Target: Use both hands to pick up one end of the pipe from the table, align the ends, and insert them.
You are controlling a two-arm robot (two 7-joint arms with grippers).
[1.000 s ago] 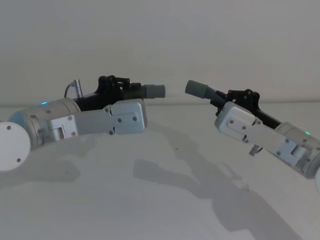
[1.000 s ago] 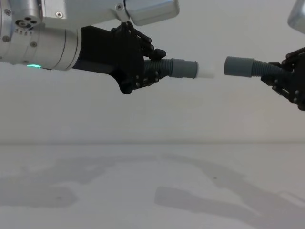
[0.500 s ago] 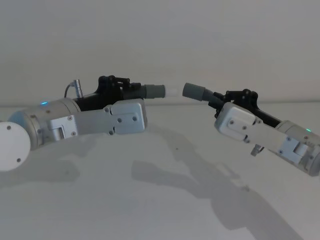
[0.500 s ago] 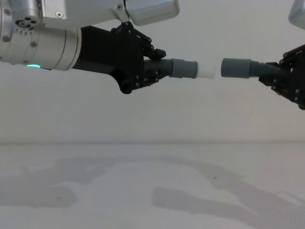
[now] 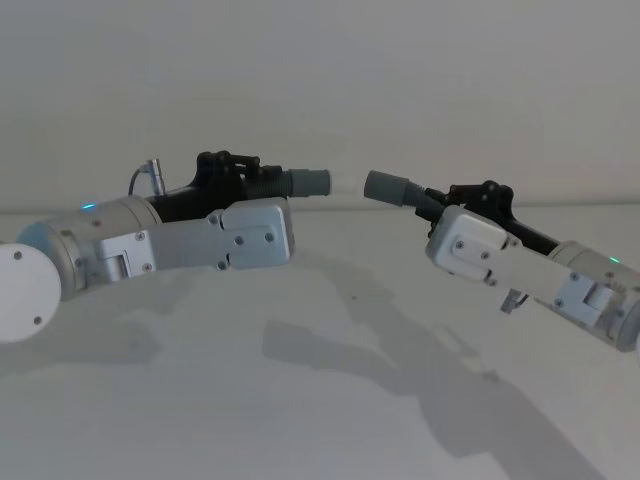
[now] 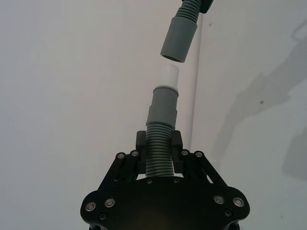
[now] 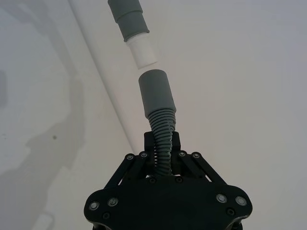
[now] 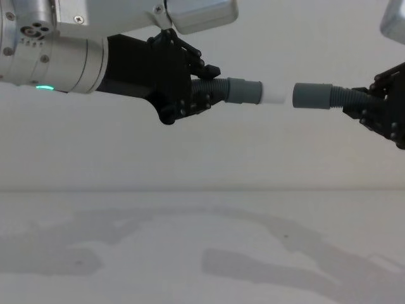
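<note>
Both pipe pieces are held in the air above the table (image 8: pixel 190 253). Left gripper (image 8: pixel 190 92) is clamped on the ribbed middle of the white-tipped piece (image 8: pixel 243 90), cuff pointing to 3 o'clock in the chest view. Right gripper (image 8: pixel 380 114) is clamped on the ribs of the socket piece (image 8: pixel 313 96), its opening facing 9 o'clock.

Gripping on the ribs leaves both cuffs free, so nothing blocks the joint.

White tip (image 6: pixel 169 75) and grey socket mouth (image 6: pixel 177 40) are just apart, not touching. In the chest view the socket sits slightly lower than the tip; in the left wrist view the socket axis looks a little tilted against the tip's axis.

Judgement: alignment stage, nearly done; insertion not yet made. The next move probably needs a small angle and height correction before pushing together, or else the tip could catch on the socket rim.
</note>
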